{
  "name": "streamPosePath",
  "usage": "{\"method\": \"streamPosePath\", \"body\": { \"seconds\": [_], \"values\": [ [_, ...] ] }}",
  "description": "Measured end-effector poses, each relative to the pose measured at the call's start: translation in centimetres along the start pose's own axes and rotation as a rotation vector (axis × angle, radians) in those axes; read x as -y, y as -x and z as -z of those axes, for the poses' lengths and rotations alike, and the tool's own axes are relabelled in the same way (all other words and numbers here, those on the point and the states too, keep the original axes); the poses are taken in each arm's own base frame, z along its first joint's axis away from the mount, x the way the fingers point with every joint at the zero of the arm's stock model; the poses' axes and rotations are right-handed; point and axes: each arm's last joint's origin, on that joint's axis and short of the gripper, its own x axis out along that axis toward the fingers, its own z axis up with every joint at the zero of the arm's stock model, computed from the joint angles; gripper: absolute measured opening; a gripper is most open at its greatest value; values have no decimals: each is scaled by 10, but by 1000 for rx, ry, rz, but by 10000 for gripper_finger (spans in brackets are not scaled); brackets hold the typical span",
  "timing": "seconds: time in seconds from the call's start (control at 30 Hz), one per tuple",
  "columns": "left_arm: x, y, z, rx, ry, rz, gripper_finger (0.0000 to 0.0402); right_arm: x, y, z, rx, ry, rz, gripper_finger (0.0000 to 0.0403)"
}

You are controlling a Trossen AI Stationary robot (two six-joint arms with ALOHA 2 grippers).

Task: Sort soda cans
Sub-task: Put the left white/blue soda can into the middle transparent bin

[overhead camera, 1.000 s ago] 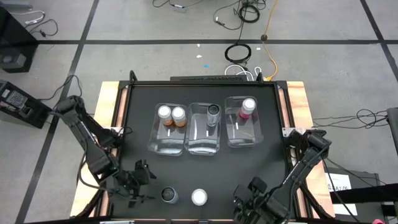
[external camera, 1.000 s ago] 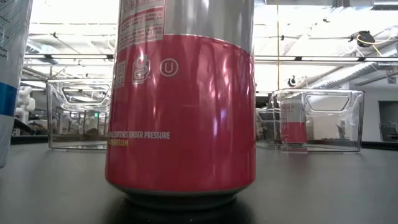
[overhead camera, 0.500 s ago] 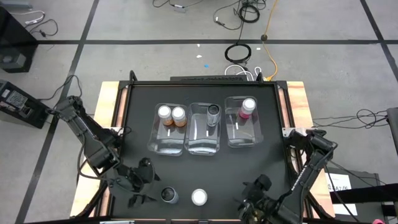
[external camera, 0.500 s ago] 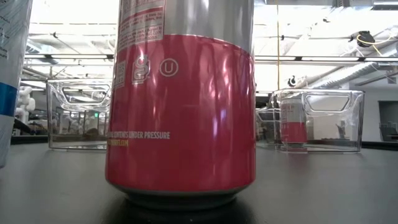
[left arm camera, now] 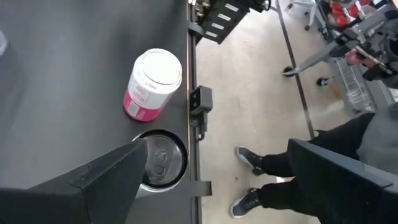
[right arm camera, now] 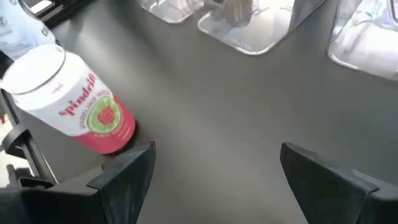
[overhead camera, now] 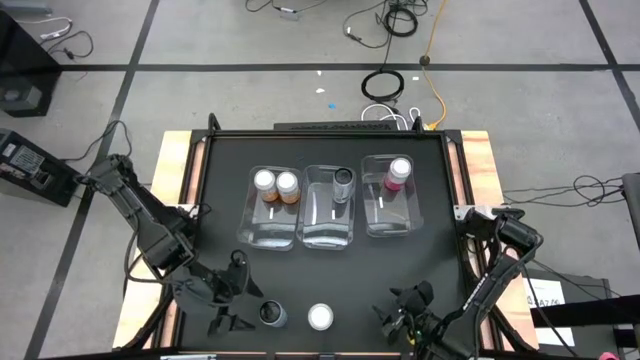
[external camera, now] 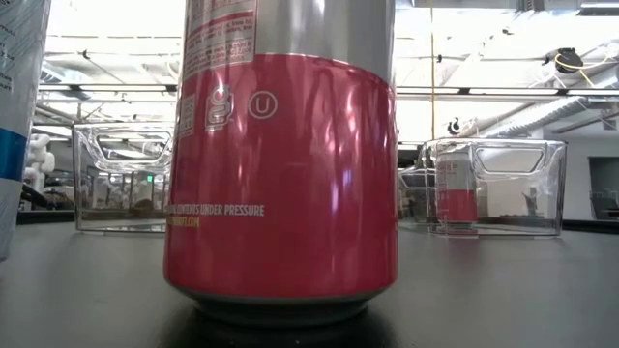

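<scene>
Two cans stand upright on the table near its near edge: a dark-topped can (overhead camera: 271,314) (left arm camera: 163,165) and a pink can with a white top (overhead camera: 320,317) (left arm camera: 152,84) (right arm camera: 74,106) (external camera: 280,174). My left gripper (overhead camera: 238,305) (left arm camera: 217,186) is open, just left of the dark-topped can, touching nothing. My right gripper (overhead camera: 397,312) (right arm camera: 217,180) is open, to the right of the pink can and apart from it. Two orange cans (overhead camera: 276,184), one dark can (overhead camera: 344,180) and one pink can (overhead camera: 399,171) stand in the bins.
Three clear plastic bins (overhead camera: 327,230) stand side by side at the table's middle. In the low view the pink can fills the foreground, with bins (external camera: 498,184) behind. A person's legs and shoes (left arm camera: 261,168) show on the floor beyond the near edge.
My left gripper has moved toward the table's right and near edge, nearing the dark-topped can. My right arm has shifted slightly near the table's near right corner. The cans have stayed in place.
</scene>
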Motion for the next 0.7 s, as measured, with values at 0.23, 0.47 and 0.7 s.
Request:
{"method": "streamPosePath", "body": {
  "seconds": [0.23, 0.47, 0.7],
  "values": [
    [0, -11, 3, -29, -9, -11, 395, 2, -1, 2, -6, 27, 5, 338],
    [-8, -40, 8, -111, -88, -65, 395, 2, -1, 2, -6, 42, 4, 338],
    [-17, -53, 7, -153, -98, -99, 395, 2, -1, 2, -8, 39, 2, 338]
  ]
}}
